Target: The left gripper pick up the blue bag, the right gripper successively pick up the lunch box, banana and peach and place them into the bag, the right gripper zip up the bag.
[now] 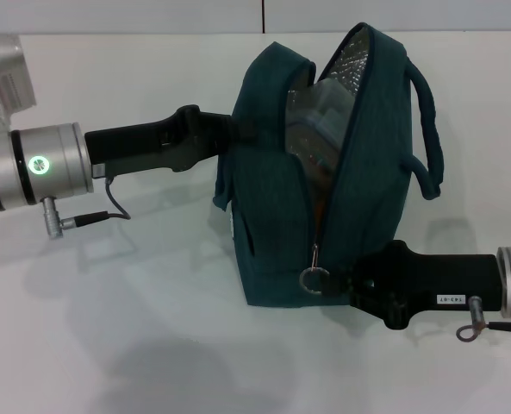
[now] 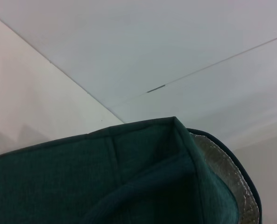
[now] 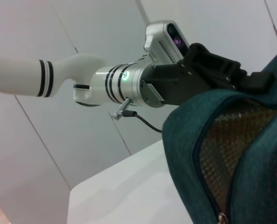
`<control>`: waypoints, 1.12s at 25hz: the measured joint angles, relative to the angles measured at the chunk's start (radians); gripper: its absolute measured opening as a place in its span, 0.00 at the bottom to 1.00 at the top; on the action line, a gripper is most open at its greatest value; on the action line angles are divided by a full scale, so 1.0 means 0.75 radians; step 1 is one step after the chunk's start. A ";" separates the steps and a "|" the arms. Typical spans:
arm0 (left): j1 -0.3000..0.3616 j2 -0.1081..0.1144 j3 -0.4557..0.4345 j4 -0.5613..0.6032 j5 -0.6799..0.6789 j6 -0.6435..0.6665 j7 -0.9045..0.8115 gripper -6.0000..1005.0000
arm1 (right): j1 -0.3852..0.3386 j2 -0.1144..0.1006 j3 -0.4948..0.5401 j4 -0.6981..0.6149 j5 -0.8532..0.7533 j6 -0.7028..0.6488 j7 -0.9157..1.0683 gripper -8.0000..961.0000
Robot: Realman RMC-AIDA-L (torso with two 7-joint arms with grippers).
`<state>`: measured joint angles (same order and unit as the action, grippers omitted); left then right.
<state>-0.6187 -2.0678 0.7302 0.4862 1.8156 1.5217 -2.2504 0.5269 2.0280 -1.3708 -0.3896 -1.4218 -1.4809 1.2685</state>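
The blue bag (image 1: 272,216) stands on the white table with its zipper side toward me. Its mouth gapes at the top and shows silver foil lining (image 1: 354,65). The clear lunch box (image 1: 317,121) shows inside through the gap. Banana and peach are hidden. My left gripper (image 1: 227,136) comes in from the left and is shut on the bag's upper left edge; the right wrist view shows that left gripper (image 3: 250,80) too. My right gripper (image 1: 337,280) reaches in low from the right and is shut on the ring zip pull (image 1: 314,279) at the zipper's near end.
One loop handle (image 1: 427,138) sticks out on the bag's right side. The white table (image 1: 152,345) spreads around the bag, with its back edge against a white wall (image 1: 152,17). In the left wrist view the bag (image 2: 105,177) fills the lower part.
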 joint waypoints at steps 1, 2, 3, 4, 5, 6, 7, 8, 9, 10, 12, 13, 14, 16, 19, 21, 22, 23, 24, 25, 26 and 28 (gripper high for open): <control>0.001 0.000 0.000 0.000 0.000 0.000 0.001 0.04 | -0.002 0.000 0.001 0.000 0.000 0.001 0.000 0.05; 0.002 0.000 0.000 0.000 0.000 0.000 0.002 0.04 | -0.004 0.000 0.002 0.000 0.000 0.001 0.000 0.02; 0.002 0.000 -0.001 0.000 0.000 0.000 0.002 0.04 | -0.007 -0.002 0.003 0.000 0.003 0.000 0.000 0.02; 0.003 0.000 -0.002 0.000 0.000 0.000 0.002 0.04 | -0.009 -0.004 0.004 0.000 0.006 -0.004 0.000 0.02; 0.004 0.000 -0.002 0.000 0.000 0.000 0.002 0.04 | -0.014 -0.006 0.005 0.000 0.011 -0.013 0.000 0.02; 0.005 0.000 -0.003 0.000 0.000 0.000 0.002 0.04 | -0.020 -0.008 0.006 -0.001 0.018 -0.022 0.000 0.01; 0.005 0.001 -0.003 0.000 0.000 0.000 0.002 0.04 | -0.031 -0.011 0.008 -0.002 0.028 -0.032 0.000 0.01; 0.005 0.001 -0.003 0.000 0.000 0.000 0.003 0.04 | -0.042 -0.013 0.008 -0.006 0.036 -0.039 -0.002 0.01; 0.006 0.001 -0.004 0.000 0.000 0.001 0.006 0.04 | -0.057 -0.015 0.012 -0.010 0.045 -0.043 -0.004 0.01; 0.006 0.002 -0.004 0.000 0.000 0.002 0.012 0.04 | -0.073 -0.017 0.017 -0.013 0.055 -0.048 -0.006 0.01; 0.007 0.002 -0.006 0.000 0.000 0.006 0.022 0.04 | -0.103 -0.019 0.052 -0.019 0.064 -0.078 -0.017 0.01; 0.007 0.002 -0.006 0.000 0.000 0.007 0.026 0.04 | -0.114 -0.020 0.076 -0.019 0.066 -0.098 -0.024 0.01; 0.007 0.002 -0.007 0.000 0.000 0.008 0.028 0.04 | -0.128 -0.020 0.112 -0.020 0.066 -0.127 -0.036 0.01; 0.007 0.002 -0.008 0.000 0.000 0.008 0.036 0.04 | -0.143 -0.020 0.164 -0.020 0.066 -0.172 -0.057 0.01; 0.004 0.001 -0.005 0.000 -0.001 0.008 0.061 0.04 | -0.145 -0.019 0.237 -0.013 0.069 -0.215 -0.091 0.01; 0.001 -0.002 -0.001 0.000 -0.001 0.008 0.086 0.04 | -0.129 -0.014 0.261 -0.009 0.087 -0.227 -0.106 0.01; 0.000 -0.004 -0.001 0.000 -0.001 0.008 0.105 0.04 | -0.121 -0.012 0.262 -0.007 0.099 -0.229 -0.110 0.01; 0.001 -0.007 -0.002 0.000 -0.001 0.008 0.116 0.04 | -0.114 -0.010 0.263 -0.006 0.109 -0.231 -0.114 0.01; 0.002 -0.010 -0.004 0.000 -0.004 0.008 0.135 0.04 | -0.106 -0.008 0.261 -0.006 0.127 -0.231 -0.121 0.01; 0.004 -0.012 -0.005 0.000 -0.008 0.008 0.151 0.04 | -0.101 -0.006 0.259 -0.005 0.142 -0.233 -0.128 0.01; 0.006 -0.013 -0.007 0.000 -0.013 0.008 0.164 0.04 | -0.097 -0.005 0.256 -0.005 0.158 -0.236 -0.138 0.01; 0.007 -0.015 -0.008 0.000 -0.019 0.008 0.178 0.04 | -0.094 -0.002 0.254 -0.003 0.200 -0.246 -0.160 0.01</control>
<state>-0.6134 -2.0788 0.7238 0.4863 1.8012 1.5279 -2.1167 0.4562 2.0268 -1.1802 -0.3916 -1.2719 -1.6656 1.1488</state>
